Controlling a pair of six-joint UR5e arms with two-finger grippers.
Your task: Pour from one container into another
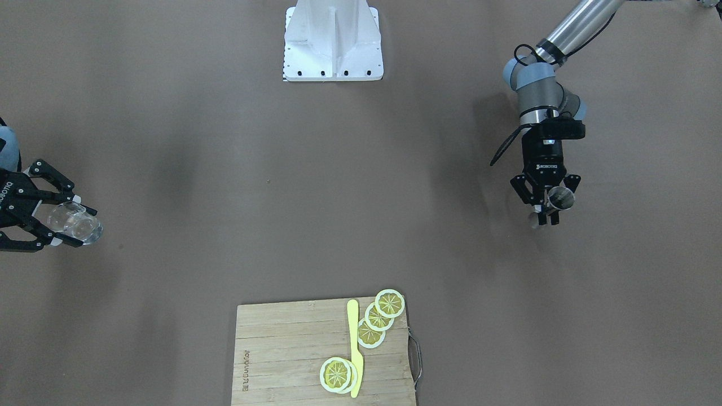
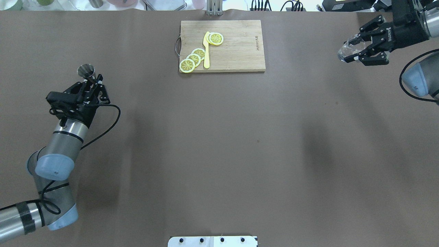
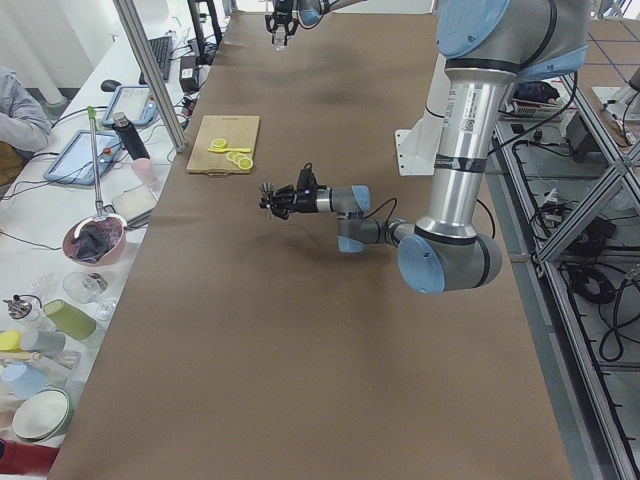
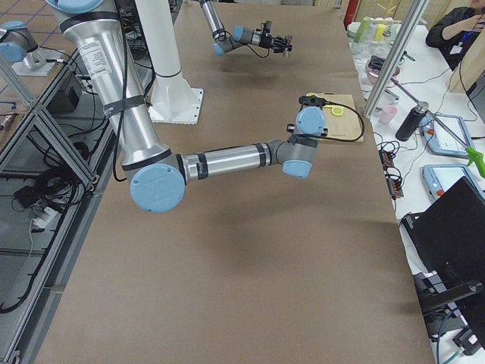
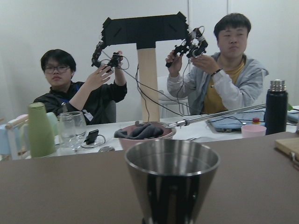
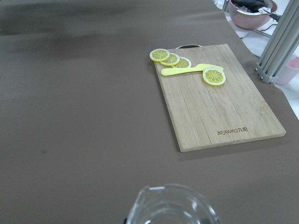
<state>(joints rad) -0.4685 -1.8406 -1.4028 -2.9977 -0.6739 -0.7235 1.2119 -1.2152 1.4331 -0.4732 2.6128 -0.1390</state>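
Observation:
My right gripper is shut on the small clear glass cup at the table's far right end, above the brown surface. Seen from the front, the cup leans sideways between the black fingers. Its rim with the pouring lip fills the bottom of the right wrist view. My left gripper is shut on the silver jigger at the left side of the table. The jigger stands upright, wide cone up. The two containers are far apart.
A wooden cutting board lies at the far middle edge with several lemon slices and a yellow knife. The white robot base is at the near edge. Two people sit behind a side table with a bowl and a black bottle.

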